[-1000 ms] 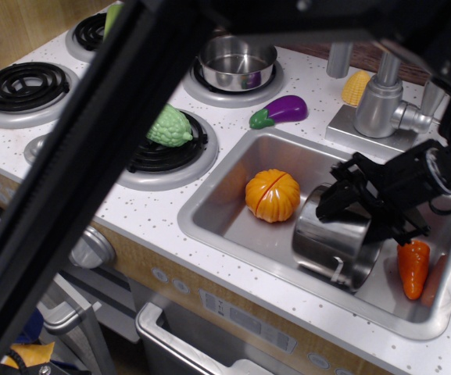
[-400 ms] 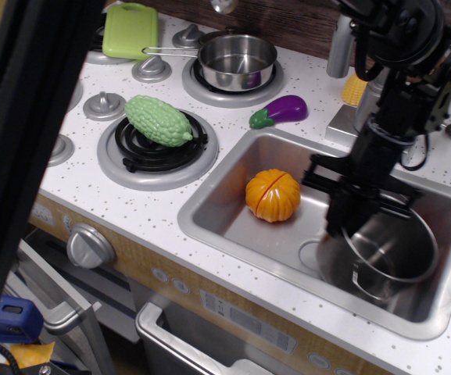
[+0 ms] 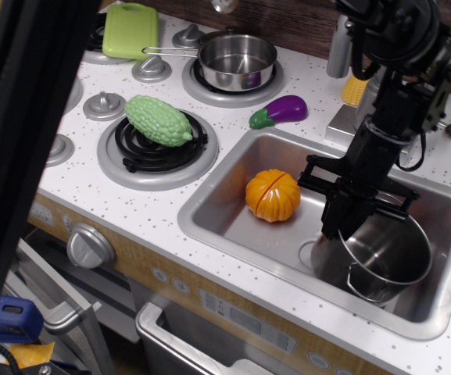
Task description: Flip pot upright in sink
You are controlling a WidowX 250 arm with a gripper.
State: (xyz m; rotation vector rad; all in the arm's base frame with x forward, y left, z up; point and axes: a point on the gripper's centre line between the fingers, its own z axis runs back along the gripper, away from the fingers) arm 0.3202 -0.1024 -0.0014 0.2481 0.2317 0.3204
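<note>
Touching end effector [image 3: 348,219]: tipped pot [image 3: 383,256]

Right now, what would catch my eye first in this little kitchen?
Probably the black gripper reaching down into the sink, at the rim of a shiny pot tipped to one side. Just left of it in the basin sits a bright orange pumpkin, and a green bumpy vegetable lies on the front burner.

Tool [image 3: 348,212] grips tipped pot [image 3: 381,258] in sink [image 3: 233,234].
</note>
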